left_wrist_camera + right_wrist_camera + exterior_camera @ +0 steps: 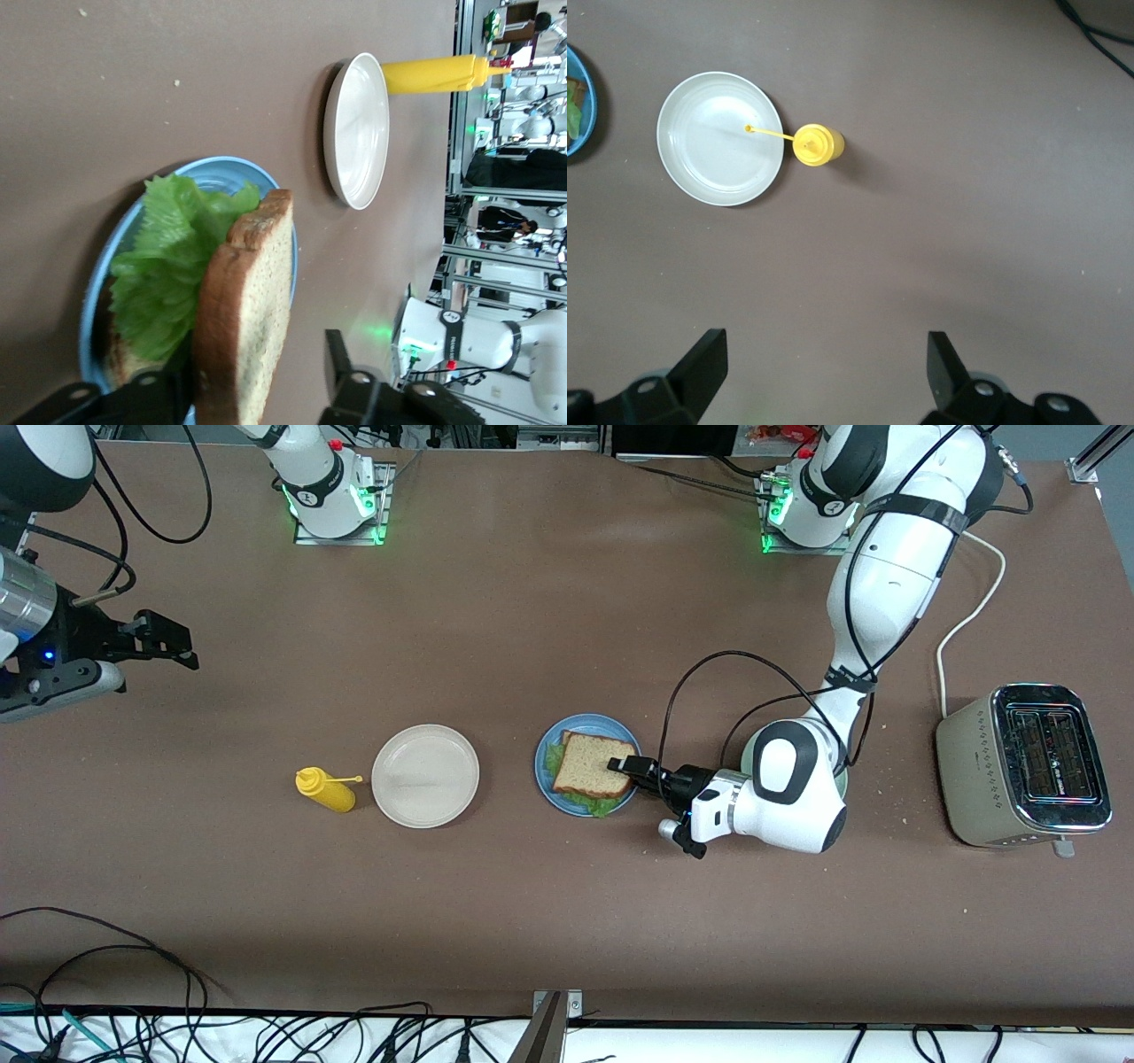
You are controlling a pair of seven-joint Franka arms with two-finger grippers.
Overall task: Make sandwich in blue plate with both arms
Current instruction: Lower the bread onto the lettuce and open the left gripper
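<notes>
Toast [592, 766] over lettuce [168, 266], blue plate [554, 744]

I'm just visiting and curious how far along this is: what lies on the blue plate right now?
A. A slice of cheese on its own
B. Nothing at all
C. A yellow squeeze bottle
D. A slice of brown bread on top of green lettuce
D: the blue plate carries a slice of brown bread over ruffled lettuce, with the left gripper at the bread's edge.
</notes>
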